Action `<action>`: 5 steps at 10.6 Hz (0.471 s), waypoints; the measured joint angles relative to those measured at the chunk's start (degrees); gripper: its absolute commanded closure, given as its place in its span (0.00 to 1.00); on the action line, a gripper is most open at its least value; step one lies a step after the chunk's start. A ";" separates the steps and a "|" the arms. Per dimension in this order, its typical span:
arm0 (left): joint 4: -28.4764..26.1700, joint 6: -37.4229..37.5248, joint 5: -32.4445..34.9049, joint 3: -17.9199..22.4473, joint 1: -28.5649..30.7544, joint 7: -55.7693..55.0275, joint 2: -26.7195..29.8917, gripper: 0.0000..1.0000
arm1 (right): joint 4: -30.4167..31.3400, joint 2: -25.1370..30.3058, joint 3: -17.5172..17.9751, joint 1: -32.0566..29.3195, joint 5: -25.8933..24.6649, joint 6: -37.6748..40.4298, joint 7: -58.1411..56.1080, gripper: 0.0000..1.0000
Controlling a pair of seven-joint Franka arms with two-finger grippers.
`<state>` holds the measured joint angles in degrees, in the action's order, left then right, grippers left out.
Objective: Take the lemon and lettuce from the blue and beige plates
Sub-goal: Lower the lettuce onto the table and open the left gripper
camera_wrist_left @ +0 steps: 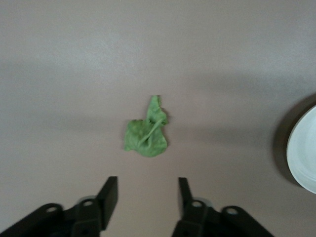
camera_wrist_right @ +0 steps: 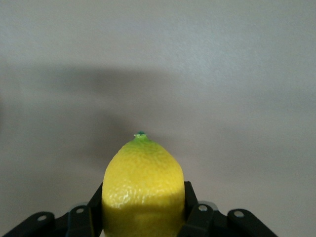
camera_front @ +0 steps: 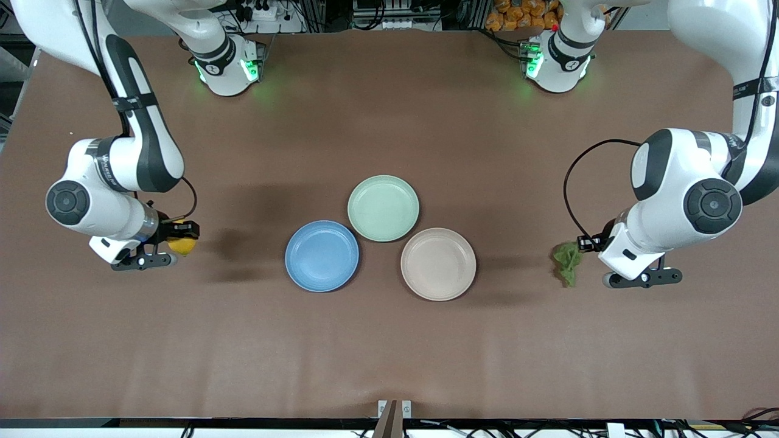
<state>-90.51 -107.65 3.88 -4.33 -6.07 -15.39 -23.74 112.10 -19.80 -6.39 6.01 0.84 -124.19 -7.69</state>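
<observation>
My right gripper is shut on a yellow lemon and holds it over the bare table toward the right arm's end. In the right wrist view the lemon fills the gap between the fingers. A crumpled green lettuce leaf lies on the table toward the left arm's end. My left gripper is open and empty high above it. In the left wrist view the lettuce lies apart from the left gripper. The blue plate and the beige plate are empty.
An empty green plate sits beside the blue and beige plates, farther from the front camera. A pale plate's rim shows at the edge of the left wrist view. Brown table surface surrounds the plates.
</observation>
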 measured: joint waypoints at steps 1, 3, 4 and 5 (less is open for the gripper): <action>-0.30 0.00 -0.03 -0.13 -0.04 0.00 -0.02 0.00 | 1.84 0.01 -0.27 -0.39 0.00 -2.77 -0.94 0.59; -1.28 -0.42 -0.05 -0.27 -0.09 0.00 0.09 0.00 | 6.20 -0.01 -0.39 -0.98 0.00 -9.20 -1.53 0.59; -2.43 -1.50 -0.06 -0.28 -0.07 0.00 0.62 0.00 | 7.42 0.00 -0.50 -1.20 0.00 -10.57 -1.57 0.59; -4.37 -3.22 -0.06 -0.28 -0.02 0.00 1.75 0.00 | 8.36 -0.01 -0.65 -1.42 0.00 -12.10 -1.60 0.60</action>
<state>-94.88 -110.87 3.82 -4.61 -6.09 -15.39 -21.99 120.45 -19.81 -7.03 4.59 0.84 -136.29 -9.29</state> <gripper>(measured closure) 0.000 0.374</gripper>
